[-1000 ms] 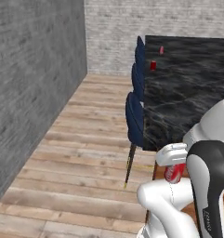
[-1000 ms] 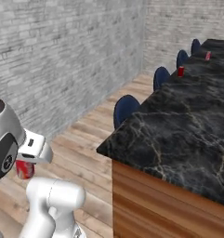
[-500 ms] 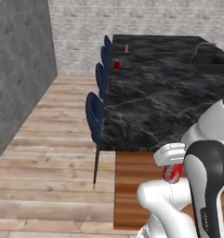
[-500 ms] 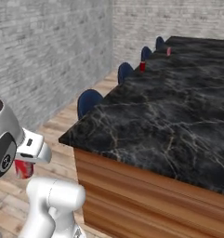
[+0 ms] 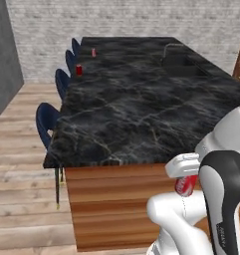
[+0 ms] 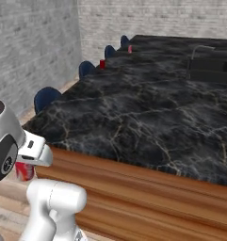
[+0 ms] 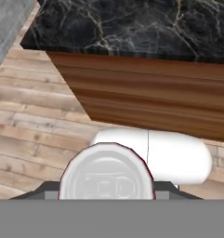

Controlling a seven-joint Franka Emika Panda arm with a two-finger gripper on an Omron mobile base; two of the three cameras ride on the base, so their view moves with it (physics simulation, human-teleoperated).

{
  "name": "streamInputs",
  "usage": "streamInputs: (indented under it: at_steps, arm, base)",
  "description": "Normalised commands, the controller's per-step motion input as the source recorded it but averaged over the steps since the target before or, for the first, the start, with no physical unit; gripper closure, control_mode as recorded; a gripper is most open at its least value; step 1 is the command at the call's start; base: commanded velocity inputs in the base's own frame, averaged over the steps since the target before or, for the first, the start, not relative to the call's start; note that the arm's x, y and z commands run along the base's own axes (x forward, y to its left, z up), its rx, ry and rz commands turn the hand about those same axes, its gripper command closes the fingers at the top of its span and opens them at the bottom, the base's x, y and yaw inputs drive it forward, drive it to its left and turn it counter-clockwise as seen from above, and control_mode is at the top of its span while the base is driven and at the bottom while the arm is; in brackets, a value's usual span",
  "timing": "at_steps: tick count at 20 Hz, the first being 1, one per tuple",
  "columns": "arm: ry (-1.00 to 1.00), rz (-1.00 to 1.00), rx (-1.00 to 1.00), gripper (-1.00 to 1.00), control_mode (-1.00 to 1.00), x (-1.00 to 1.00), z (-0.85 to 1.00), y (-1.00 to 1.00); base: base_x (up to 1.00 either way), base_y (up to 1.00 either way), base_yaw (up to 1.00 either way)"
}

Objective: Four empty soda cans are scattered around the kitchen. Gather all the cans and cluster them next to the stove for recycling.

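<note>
- 2 soda cans stand on the black marble island counter (image 5: 141, 114), both along its left long edge and towards the far end: the nearer can (image 5: 79, 69) sits right at that edge beside a blue chair (image 5: 61, 82), and the farther can (image 5: 93, 52) stands a little further in, close to the far left corner. Both are well apart from each other and from the robot.
- In the right base view the same pair shows as the nearer can (image 6: 102, 64) and the farther can (image 6: 130, 48), still on the counter's left edge.
- A sink with a tap (image 5: 177, 56) lies in the far right part of the counter; no stove can be seen here.
- 1 red held can (image 5: 185, 185) is carried low in front of the counter's near wooden side, clamped in the gripper (image 7: 107, 193), whose jaws are closed against its sides; the hand view looks down on its silvery top (image 7: 107, 176).
- Judgement: 1 can is in transit, at least 2 wait for pickup, the 4th is unaccounted for, and nothing shows a cluster started.
</note>
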Motion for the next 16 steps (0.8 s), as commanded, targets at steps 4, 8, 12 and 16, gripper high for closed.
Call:
streamInputs:
  at_steps: [4, 8, 12, 16]
  arm:
    - [0.00, 0.00, 0.00, 1.00, 1.00, 0.00, 0.00, 0.00]
    - [0.00, 0.00, 0.00, 1.00, 1.00, 0.00, 0.00, 0.00]
    - [0.00, 0.00, 0.00, 1.00, 1.00, 0.00, 0.00, 0.00]
    - [0.00, 0.00, 0.00, 1.00, 1.00, 0.00, 0.00, 0.00]
  base:
    - [-0.10, -0.71, -0.27]
    - [-0.10, -0.81, -0.19]
    - [-0.02, -0.79, -0.06]
    - [-0.11, -0.96, -0.05]
